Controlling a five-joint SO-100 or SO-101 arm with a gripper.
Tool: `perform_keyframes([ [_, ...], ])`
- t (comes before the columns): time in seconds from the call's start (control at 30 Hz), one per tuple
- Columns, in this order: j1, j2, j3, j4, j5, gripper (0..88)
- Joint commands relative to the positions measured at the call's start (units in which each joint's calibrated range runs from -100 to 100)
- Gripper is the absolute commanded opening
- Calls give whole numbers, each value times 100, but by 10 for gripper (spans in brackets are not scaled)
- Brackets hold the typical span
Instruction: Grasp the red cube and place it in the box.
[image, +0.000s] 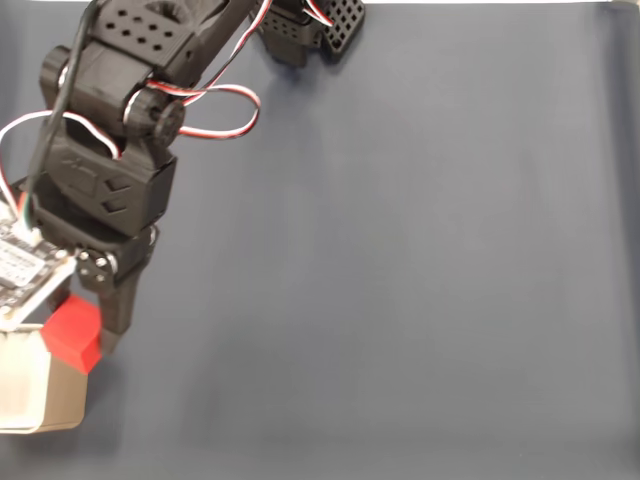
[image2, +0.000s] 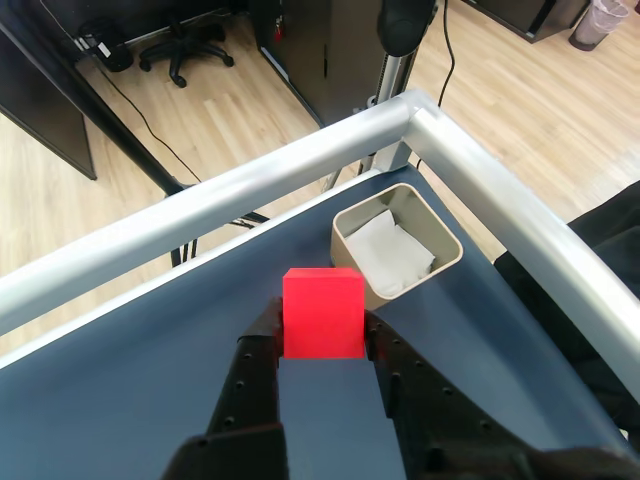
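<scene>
The red cube (image: 76, 333) (image2: 322, 313) sits between the fingers of my gripper (image: 85, 335) (image2: 322, 330), which is shut on it and holds it above the table. In the fixed view the cube hangs at the right edge of the beige box (image: 30, 395), at the lower left of the picture, and overlaps its corner. In the other view the box (image2: 443, 240) stands just beyond the cube, near the table's corner. Its inside is white, and something white and crumpled lies in it.
A dark blue mat (image: 400, 260) covers the table. A silver metal rail (image2: 250, 185) runs along the table's edges past the box. The arm's black base (image: 310, 30) is at the top of the fixed view. Wooden floor and an office chair lie beyond.
</scene>
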Motion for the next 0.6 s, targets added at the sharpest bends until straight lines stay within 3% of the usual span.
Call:
perform_keyframes([
  [0.0, 140, 123, -621, 6, 29, 0],
  [0.57, 545, 1483, -2299, 14, 49, 0],
])
